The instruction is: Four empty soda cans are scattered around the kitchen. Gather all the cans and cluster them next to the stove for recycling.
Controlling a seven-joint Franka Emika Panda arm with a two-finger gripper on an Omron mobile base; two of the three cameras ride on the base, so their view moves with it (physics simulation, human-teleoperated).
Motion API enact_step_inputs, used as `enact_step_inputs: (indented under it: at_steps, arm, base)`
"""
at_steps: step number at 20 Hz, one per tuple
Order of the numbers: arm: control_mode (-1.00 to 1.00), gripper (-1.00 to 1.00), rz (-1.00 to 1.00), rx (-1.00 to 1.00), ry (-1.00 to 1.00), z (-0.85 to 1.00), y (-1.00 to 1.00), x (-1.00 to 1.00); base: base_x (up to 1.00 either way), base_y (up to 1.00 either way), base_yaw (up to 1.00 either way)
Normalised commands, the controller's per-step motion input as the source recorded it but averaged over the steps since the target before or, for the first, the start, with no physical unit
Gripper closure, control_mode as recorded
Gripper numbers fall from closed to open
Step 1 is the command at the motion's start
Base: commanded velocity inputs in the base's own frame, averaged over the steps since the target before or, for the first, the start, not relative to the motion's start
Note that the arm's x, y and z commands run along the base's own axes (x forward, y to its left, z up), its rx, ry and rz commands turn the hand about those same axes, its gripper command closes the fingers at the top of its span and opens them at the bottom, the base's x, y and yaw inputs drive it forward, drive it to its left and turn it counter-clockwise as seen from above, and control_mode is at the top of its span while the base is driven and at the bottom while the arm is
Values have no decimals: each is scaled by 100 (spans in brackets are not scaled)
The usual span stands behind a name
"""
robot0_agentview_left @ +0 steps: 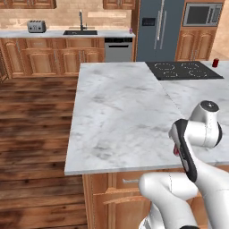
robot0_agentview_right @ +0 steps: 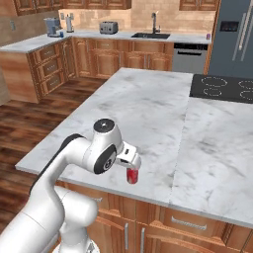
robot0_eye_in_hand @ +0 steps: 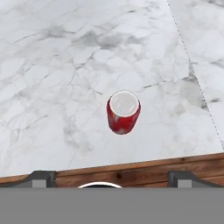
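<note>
**A:** ok so where's the gripper [robot0_eye_in_hand: 109, 178] at; is it holding anything?

**B:** nope, nothing in it; in the hand view the two dark fingertips [robot0_eye_in_hand: 40, 178] sit far apart at the bottom corners, so the jaws are spread wide with only air between them; a red soda can [robot0_eye_in_hand: 123, 112] stands upright on the marble island counter [robot0_eye_in_hand: 65, 65], straight ahead of the fingers and not touching either one; you're looking down on its pale top.

**A:** how close to the edge is that can?

**B:** pretty near the front edge; the wooden floor shows just below it in the hand view; in the right base view the same can [robot0_agentview_right: 132, 176] sits right under the white hand, near the counter's [robot0_agentview_right: 148, 104] front edge, left of the seam that runs across the marble.

**A:** and the stove?

**B:** black cooktop [robot0_agentview_left: 182, 70] set into the far right part of the island, well apart from the can by the arm; another red can [robot0_agentview_left: 215, 63] stands just beside the cooktop's right edge in the left base view; there's also a tiny pink-purple can [robot0_agentview_left: 131, 31] on the back counter between the sink [robot0_agentview_left: 80, 32] and the fridge [robot0_agentview_left: 159, 29]; same one shows in the right base view [robot0_agentview_right: 208, 36].

**A:** anything else back there?

**B:** a toaster [robot0_agentview_left: 36, 26] on the left of that counter; a microwave [robot0_agentview_left: 202, 14] up by the fridge.
</note>
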Motion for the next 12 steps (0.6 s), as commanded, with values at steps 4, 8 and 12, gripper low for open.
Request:
enact_step_inputs:
  at_steps: [4,8,12]
  arm:
    - [-100,-100,0,3,0,-11,-13,0]
    - [-100,-100,0,4,0,-9,-17,0]
    - [-100,-100,0,3,0,-8,-11,3]
  base:
    - [0,0,0]
    - [0,0,0]
    - [0,0,0]
